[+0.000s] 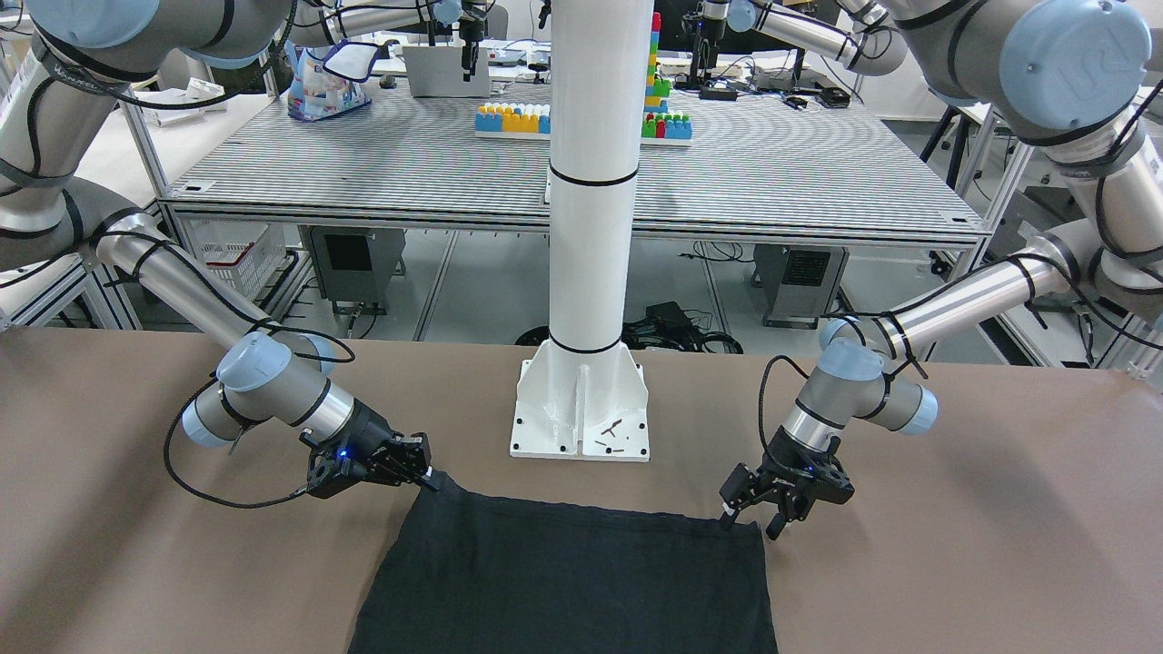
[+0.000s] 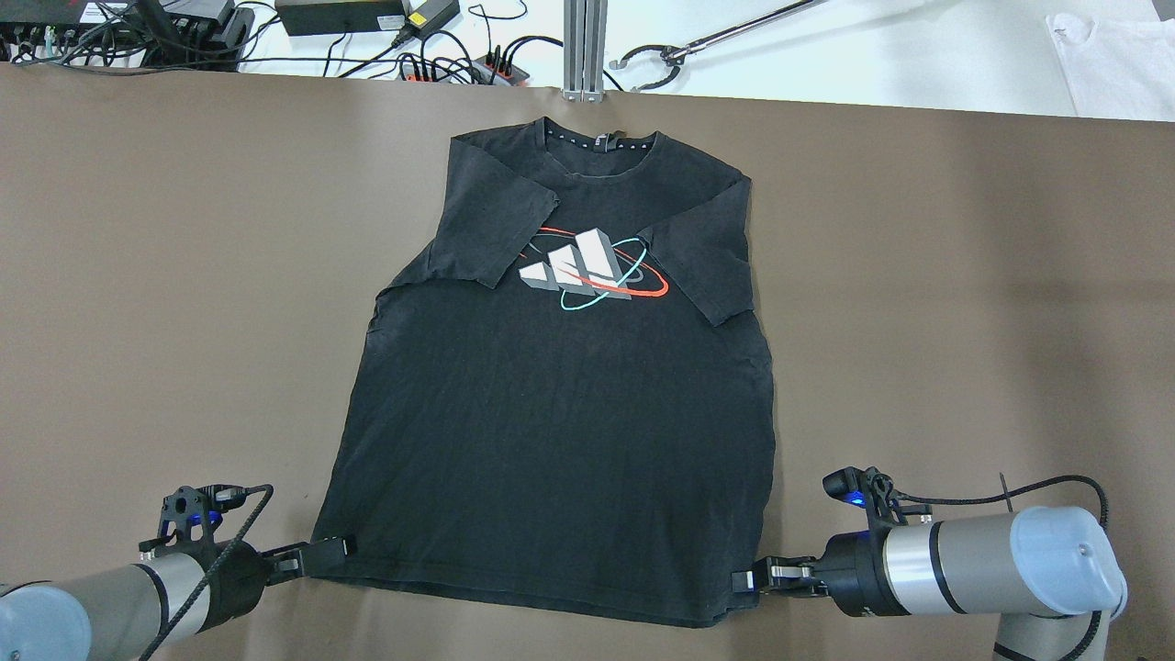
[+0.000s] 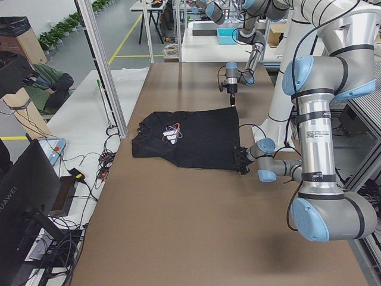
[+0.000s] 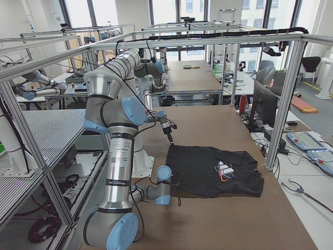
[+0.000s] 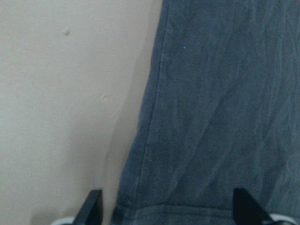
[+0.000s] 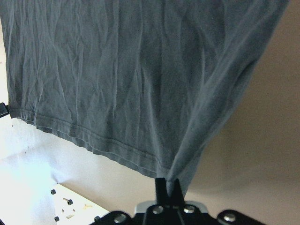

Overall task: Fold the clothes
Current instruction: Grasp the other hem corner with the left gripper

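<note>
The clothes are one black T-shirt [image 2: 551, 413] with a white, red and teal logo, lying flat on the brown table, collar away from me. Its hem [image 1: 563, 522] faces the white pillar. My right gripper [image 2: 745, 580] is shut on the hem's right corner; in the right wrist view that corner [image 6: 187, 159] rises pinched into the gripper [image 6: 171, 185]. My left gripper [image 2: 330, 551] is at the hem's left corner, open, with its fingers [image 5: 93, 206] wide apart and the shirt's edge [image 5: 140, 178] lying between them. Seen from the front it [image 1: 750, 525] sits low at the corner.
The white pillar's base [image 1: 580, 409] stands just behind the hem, between the two arms. Cables and power bricks [image 2: 367, 18] lie past the table's far edge, and a white cloth [image 2: 1111, 55] at the far right. Bare brown table [image 2: 964, 321] flanks the shirt.
</note>
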You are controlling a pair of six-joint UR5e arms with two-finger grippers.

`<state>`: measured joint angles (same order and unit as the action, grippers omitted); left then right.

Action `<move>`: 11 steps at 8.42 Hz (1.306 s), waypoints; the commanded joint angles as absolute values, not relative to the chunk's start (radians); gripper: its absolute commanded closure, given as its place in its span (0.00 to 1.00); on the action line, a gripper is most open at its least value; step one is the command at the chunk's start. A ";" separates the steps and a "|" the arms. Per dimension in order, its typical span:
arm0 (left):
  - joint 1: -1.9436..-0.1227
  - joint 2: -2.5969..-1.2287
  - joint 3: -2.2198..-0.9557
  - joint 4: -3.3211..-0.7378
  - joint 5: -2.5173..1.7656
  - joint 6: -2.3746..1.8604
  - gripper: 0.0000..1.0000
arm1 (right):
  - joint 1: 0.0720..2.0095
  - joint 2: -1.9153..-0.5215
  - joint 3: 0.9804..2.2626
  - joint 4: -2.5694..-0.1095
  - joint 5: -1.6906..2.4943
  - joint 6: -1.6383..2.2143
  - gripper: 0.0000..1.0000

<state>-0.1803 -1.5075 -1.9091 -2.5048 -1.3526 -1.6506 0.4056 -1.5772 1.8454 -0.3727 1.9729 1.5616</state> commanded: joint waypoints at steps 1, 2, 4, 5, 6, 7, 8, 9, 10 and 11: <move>-0.179 -1.519 -1.905 -2.505 -1.345 -1.651 0.38 | 0.414 -1.578 1.845 -0.371 1.976 1.562 1.00; -0.181 -1.517 -1.910 -2.505 -1.345 -1.651 0.90 | 0.414 -1.578 1.844 -0.371 1.976 1.563 1.00; -0.181 -1.519 -1.908 -2.505 -1.348 -1.648 1.00 | 0.414 -1.578 1.845 -0.373 1.976 1.563 1.00; -0.179 -1.525 -1.914 -2.505 -1.353 -1.647 1.00 | 0.414 -1.577 1.845 -0.373 1.976 1.563 1.00; -0.183 -1.531 -1.917 -2.505 -1.358 -1.647 1.00 | 0.417 -1.577 1.845 -0.373 1.982 1.563 1.00; -0.189 -1.523 -1.946 -2.505 -1.370 -1.644 1.00 | 0.440 -1.574 1.845 -0.373 2.006 1.563 1.00; -0.193 -1.505 -2.004 -2.505 -1.391 -1.640 1.00 | 0.472 -1.568 1.853 -0.373 2.060 1.563 1.00; -0.195 -1.482 -2.066 -2.540 -1.393 -1.629 1.00 | 0.503 -1.568 1.879 -0.373 2.112 1.563 1.00; -0.174 -1.477 -2.156 -2.619 -1.400 -1.629 1.00 | 0.535 -1.577 1.931 -0.373 2.178 1.571 1.00; -0.158 -1.483 -2.190 -2.622 -1.431 -1.628 1.00 | 0.555 -1.586 1.998 -0.373 2.234 1.594 1.00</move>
